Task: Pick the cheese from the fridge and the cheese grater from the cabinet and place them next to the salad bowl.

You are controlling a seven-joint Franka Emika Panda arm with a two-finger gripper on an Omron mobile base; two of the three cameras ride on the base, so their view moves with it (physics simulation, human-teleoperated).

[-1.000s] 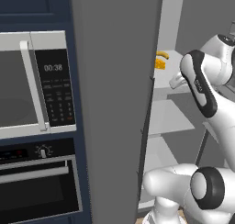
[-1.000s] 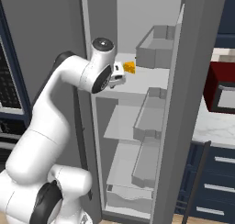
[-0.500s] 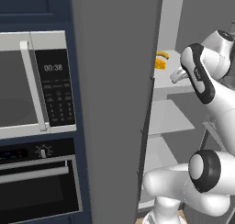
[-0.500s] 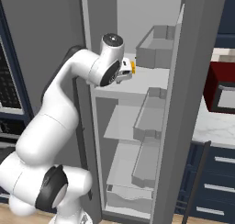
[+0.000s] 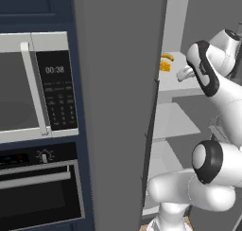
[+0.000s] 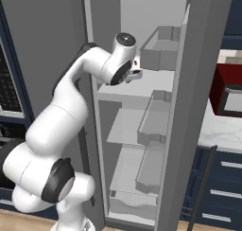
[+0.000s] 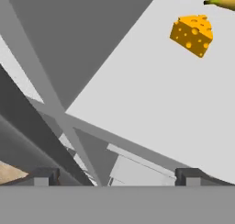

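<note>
Standing open, the fridge (image 6: 142, 107) lets its upper shelf (image 7: 151, 94) be reached. The cheese (image 7: 192, 33) is seen near the shelf's far corner, beside a banana (image 7: 221, 2). The claw (image 7: 117, 175) is held apart, short of the shelf's front edge, ready for approach.

Inside the tall grey fridge (image 6: 203, 107), whose flat door stands open, pale grey shelves are stacked one above another. On the flat pale grey upper shelf (image 7: 151, 99) lies a small orange-yellow wedge of cheese (image 7: 192, 34) dotted with holes, resting directly on the shelf surface. Just beside the cheese, near the far edge, lies a yellow banana (image 7: 222, 2), partly cut off from sight. The lower pale shelves (image 6: 127, 126) look bare.
</note>
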